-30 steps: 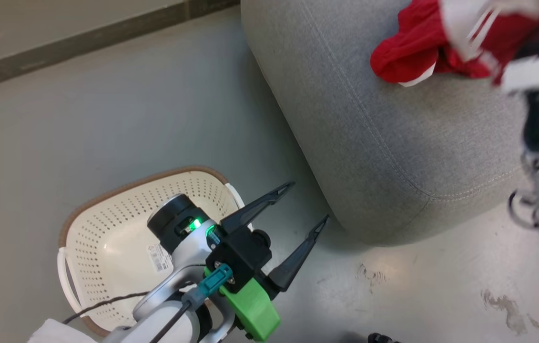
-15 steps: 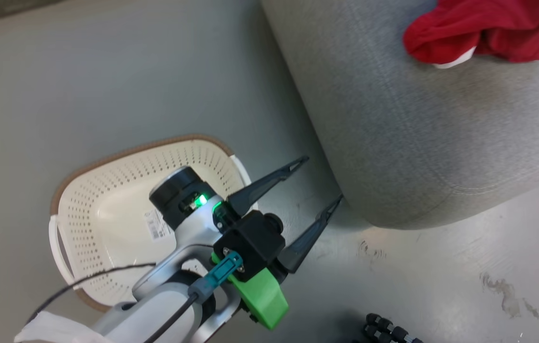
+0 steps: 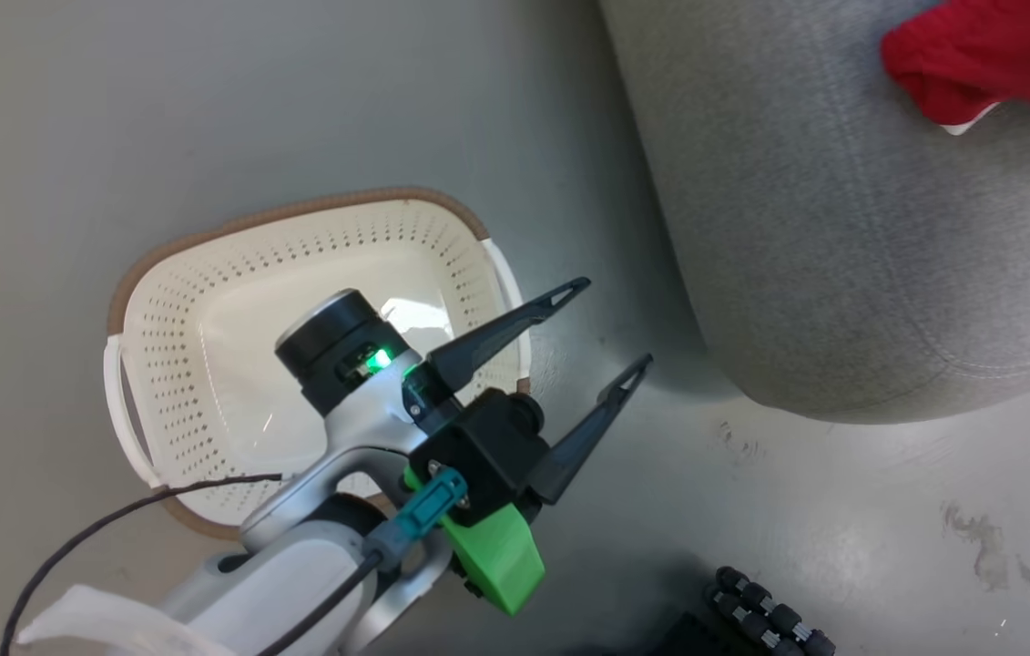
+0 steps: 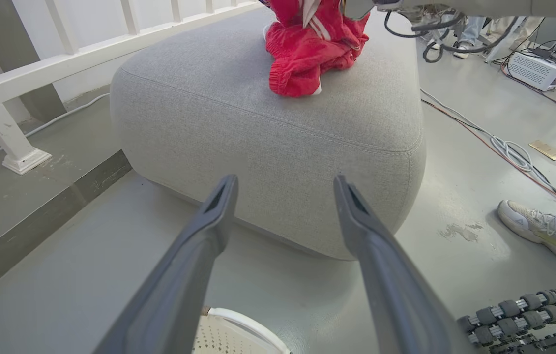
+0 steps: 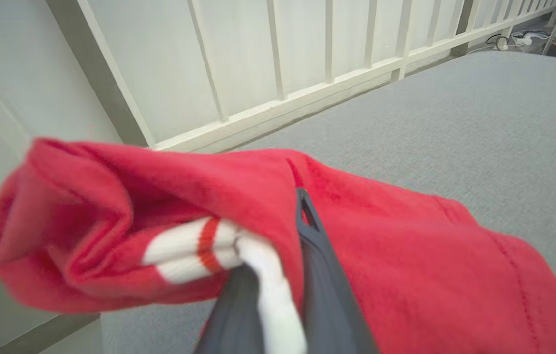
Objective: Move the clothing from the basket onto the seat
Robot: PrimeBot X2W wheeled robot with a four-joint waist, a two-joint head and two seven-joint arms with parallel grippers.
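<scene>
Red soft clothing (image 4: 307, 56) with white striped trim sits bunched on top of the grey seat (image 3: 842, 228), one fold clenched between the right gripper's (image 5: 278, 246) fingers, while the left gripper (image 3: 615, 322) hangs spread, holding nothing, by the cream perforated basket's (image 3: 205, 301) brown rim.
</scene>
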